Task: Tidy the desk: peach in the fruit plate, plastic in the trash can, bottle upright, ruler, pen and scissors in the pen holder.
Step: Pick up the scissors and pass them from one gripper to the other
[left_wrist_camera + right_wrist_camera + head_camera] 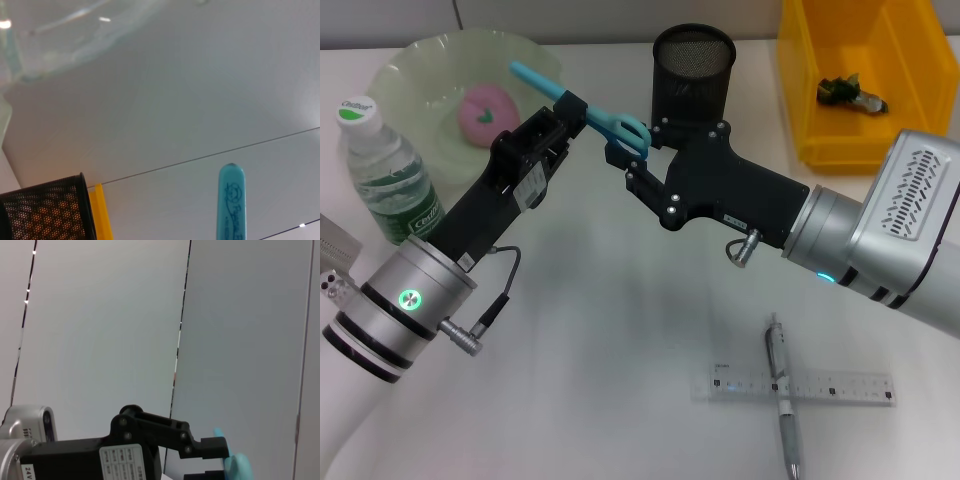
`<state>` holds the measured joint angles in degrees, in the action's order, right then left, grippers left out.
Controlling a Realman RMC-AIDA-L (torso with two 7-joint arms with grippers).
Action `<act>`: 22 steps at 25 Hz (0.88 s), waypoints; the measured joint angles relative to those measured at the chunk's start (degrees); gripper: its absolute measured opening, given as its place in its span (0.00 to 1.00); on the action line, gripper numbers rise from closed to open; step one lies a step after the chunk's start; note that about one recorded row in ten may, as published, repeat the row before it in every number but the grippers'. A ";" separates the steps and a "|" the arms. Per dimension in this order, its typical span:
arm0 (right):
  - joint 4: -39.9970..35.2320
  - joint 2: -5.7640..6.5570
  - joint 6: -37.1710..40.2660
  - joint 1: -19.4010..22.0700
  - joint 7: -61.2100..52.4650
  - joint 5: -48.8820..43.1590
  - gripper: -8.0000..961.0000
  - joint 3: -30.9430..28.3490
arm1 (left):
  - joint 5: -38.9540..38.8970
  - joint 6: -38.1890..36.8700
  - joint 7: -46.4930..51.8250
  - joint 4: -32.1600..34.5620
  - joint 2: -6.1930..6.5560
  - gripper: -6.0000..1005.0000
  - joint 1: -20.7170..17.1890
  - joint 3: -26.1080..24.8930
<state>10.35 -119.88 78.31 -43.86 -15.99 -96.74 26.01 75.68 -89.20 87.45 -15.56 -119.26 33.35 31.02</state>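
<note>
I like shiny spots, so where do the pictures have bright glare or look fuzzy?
Head view: soft shine on the fruit plate rim. Left wrist view: small bright glints near the plate's blurry rim, while the scissors tip looks sharp. Right wrist view: the left gripper looks sharp and the scissors beside it look fuzzy.

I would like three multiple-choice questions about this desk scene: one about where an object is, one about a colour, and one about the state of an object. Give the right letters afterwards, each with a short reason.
1. Where is the peach?
A. in the fruit plate
B. in the yellow bin
C. beside the ruler

2. What colour are the scissors?
A. red
B. light blue
C. black

3. How does the pen lie?
A. standing in the pen holder
B. across the ruler on the desk
C. held by a gripper

Answers:
1 A, the pink peach sits inside the pale green plate.
2 B, blades and handles are light blue between the left gripper and right gripper.
3 B, it crosses the clear ruler.
</note>
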 joint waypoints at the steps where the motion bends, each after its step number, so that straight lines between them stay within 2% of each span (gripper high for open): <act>1: 0.02 0.00 0.00 0.00 0.00 0.01 0.29 -0.02 | 0.02 0.00 0.00 0.00 0.00 0.24 0.00 0.00; 22: 0.38 0.00 0.00 0.09 0.00 -0.33 0.17 -0.70 | 0.08 -0.08 0.20 0.00 0.00 0.24 -0.05 0.01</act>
<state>10.73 -119.88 78.31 -43.77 -15.99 -97.07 25.31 75.76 -89.28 87.65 -15.56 -119.26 33.31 31.02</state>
